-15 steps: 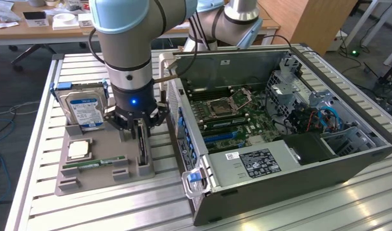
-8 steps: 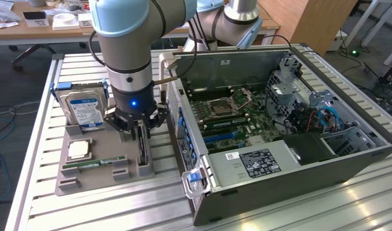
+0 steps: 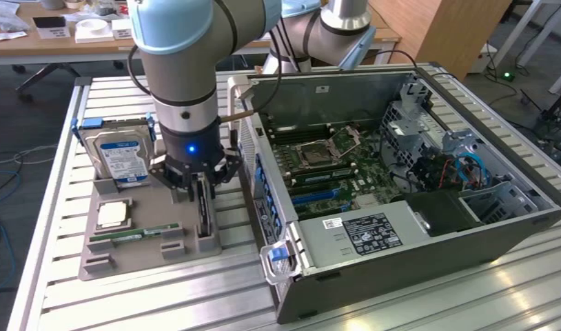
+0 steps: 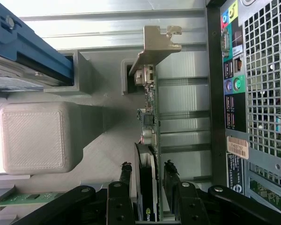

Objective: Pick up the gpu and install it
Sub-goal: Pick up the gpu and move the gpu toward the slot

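Note:
The gpu [image 3: 204, 215] stands on its edge in a slot of the grey holder tray [image 3: 138, 256], just beside the open computer case [image 3: 400, 172]. In the wrist view the gpu [image 4: 149, 110] is a thin green card with its silver bracket at the far end and a dark heatsink near the fingers. My gripper [image 3: 200, 185] has come down over the card. Its black fingers [image 4: 125, 174] stand on either side of the gpu with small gaps, so my gripper [image 4: 147, 168] is open around it. The card still rests in its slot.
On the same tray are a silver hard drive [image 3: 120, 155] with a blue-white label, a processor chip [image 3: 113, 214] and a narrow green memory stick [image 3: 134, 234]. The case's rear panel [image 4: 253, 93] with ports is close beside the card. Everything sits on a slatted metal table [image 3: 170, 303].

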